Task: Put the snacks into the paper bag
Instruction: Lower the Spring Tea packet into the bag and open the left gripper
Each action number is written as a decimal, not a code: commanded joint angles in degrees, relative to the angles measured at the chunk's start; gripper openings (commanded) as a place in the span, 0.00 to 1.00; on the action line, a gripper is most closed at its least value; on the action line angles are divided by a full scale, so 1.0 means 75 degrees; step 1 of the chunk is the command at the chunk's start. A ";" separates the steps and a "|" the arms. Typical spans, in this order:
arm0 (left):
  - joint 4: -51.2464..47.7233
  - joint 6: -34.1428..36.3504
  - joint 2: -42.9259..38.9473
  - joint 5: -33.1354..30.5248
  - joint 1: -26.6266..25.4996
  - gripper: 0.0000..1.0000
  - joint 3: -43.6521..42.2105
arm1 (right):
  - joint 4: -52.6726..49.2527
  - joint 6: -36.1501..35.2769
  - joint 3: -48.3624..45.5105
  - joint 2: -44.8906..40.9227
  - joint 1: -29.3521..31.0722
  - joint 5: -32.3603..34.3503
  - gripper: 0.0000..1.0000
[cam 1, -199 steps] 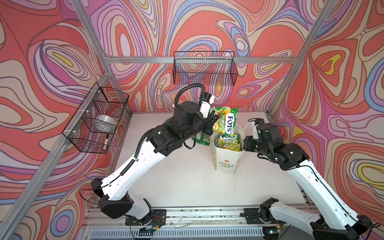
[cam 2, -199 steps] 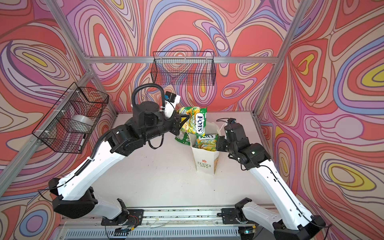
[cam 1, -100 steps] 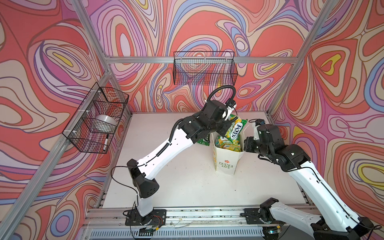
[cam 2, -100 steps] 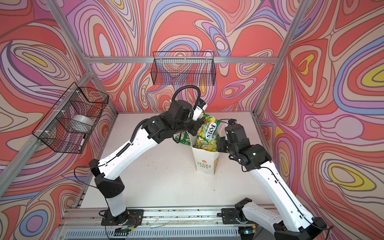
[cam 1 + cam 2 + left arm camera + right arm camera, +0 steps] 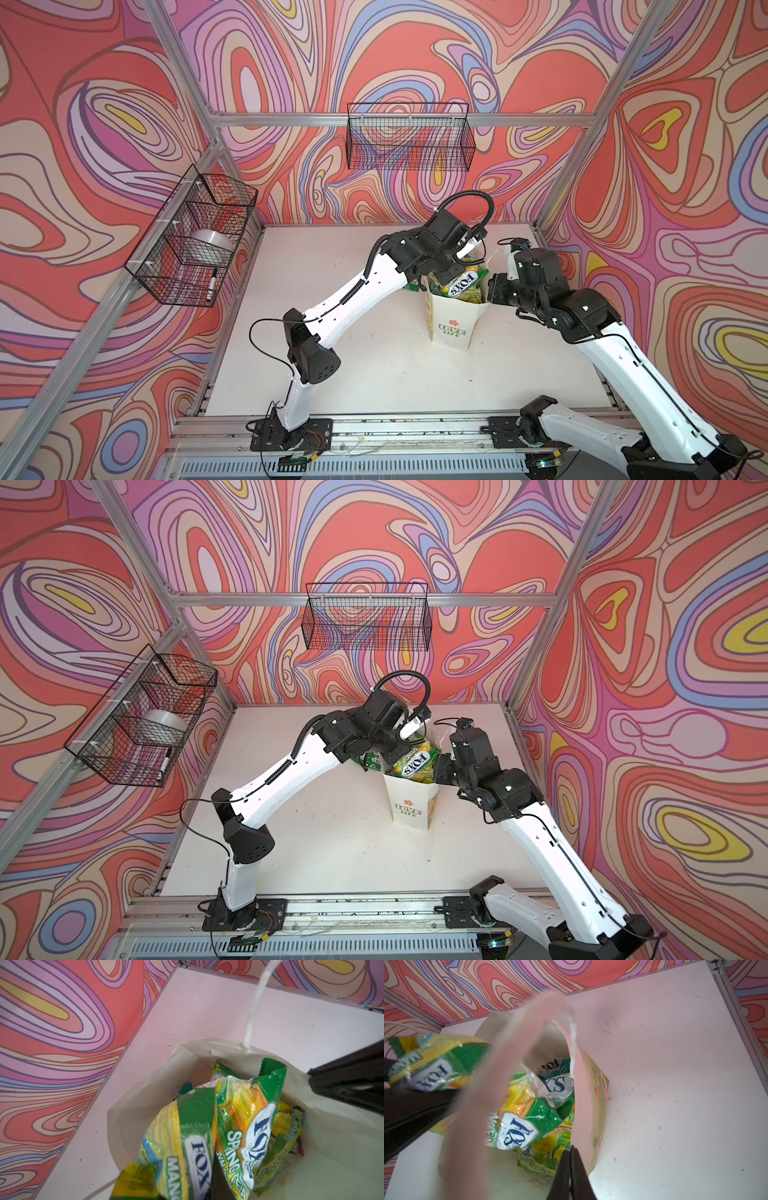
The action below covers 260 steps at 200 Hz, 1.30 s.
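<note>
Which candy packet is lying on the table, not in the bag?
The green packet lying on the table just left of the paper bag. The others are in or over the bag.

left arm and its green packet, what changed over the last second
The left arm stretched out toward the paper bag, and the left gripper carried its green packet from above the bag down into the mouth, tipping it over. The packet is still gripped, not let go. The right gripper stayed shut on the bag's rim, and the bag stayed upright in place.
</note>
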 commanded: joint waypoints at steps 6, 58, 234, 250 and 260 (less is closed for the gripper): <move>-0.0398 0.0705 0.0147 0.0354 -0.0218 0.16 0.0296 | 0.0288 0.0044 0.0040 -0.0103 0.0032 -0.0137 0.00; -0.0556 0.0975 0.0534 0.0179 -0.0334 0.23 0.0402 | 0.0297 0.0041 0.0076 -0.0056 0.0019 -0.0163 0.00; 0.0747 -0.1624 -0.1385 -0.0803 -0.0483 0.17 -0.1004 | 0.0339 -0.0021 -0.0065 -0.0125 0.0023 -0.0163 0.00; 0.0528 -0.1827 -0.1339 -0.0760 -0.0496 0.15 -0.1138 | 0.0328 -0.0044 -0.0065 -0.0148 0.0030 -0.0141 0.00; 0.0461 -0.1919 -0.1297 -0.0782 -0.0496 0.14 -0.1245 | 0.0319 -0.0059 -0.0079 -0.0172 0.0023 -0.0118 0.00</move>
